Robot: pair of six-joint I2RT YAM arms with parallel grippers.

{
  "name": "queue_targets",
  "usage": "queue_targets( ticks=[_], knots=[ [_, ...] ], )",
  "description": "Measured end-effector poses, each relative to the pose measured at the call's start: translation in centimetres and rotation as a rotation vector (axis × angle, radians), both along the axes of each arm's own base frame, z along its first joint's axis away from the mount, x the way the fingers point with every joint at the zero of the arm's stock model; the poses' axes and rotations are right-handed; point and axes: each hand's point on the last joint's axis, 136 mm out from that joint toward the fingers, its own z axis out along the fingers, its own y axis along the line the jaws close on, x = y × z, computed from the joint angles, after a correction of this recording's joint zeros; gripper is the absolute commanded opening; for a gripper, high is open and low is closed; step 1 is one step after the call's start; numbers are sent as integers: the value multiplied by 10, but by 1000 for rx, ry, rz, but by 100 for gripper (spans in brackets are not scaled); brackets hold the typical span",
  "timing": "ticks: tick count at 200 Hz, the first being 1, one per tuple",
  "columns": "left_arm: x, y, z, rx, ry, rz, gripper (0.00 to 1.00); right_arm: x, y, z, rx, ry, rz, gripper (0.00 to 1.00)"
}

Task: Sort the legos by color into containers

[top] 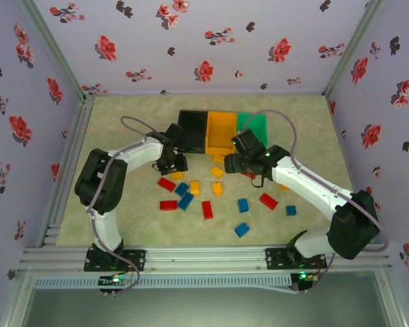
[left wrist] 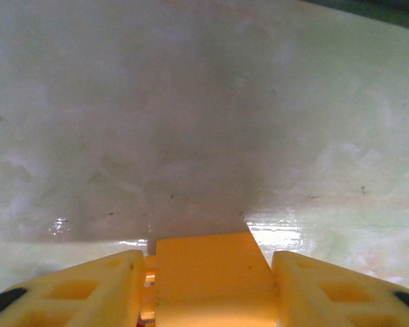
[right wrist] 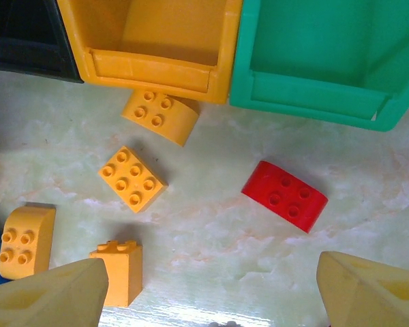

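Alignment: yellow-orange brick (left wrist: 211, 279) lies centred between the close-set jaws of the left end effector (left wrist: 206, 259); whether they clamp it, I cannot tell.

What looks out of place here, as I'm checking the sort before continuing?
Nothing damaged or spilled. One yellow lego lies just outside the orange bin, by its front wall, not inside; a red lego lies loose before the green bin.

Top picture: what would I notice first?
A black bin, orange bin and green bin stand in a row at the back. Red, blue and yellow legos lie scattered in front of them. A yellow brick sits inside the left claw.
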Motion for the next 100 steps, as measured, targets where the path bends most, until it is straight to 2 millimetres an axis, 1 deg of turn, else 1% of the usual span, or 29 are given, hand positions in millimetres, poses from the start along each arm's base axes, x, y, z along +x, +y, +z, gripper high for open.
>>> queue_targets(
  ticks=[39,62,81,100],
  knots=[
    [2,-2,3,4,-1,-18,35,0,0,0,0,0,0,81],
    [4,-3,8,6,-4,-30,32,0,-1,0,-4,-1,-3,81],
    [13,-8,19,0,-20,-39,32,-1,-5,0,-17,-1,-15,82],
    [30,-18,38,-15,-65,-55,32,-5,-13,0,-32,-3,-36,83]
  ],
)
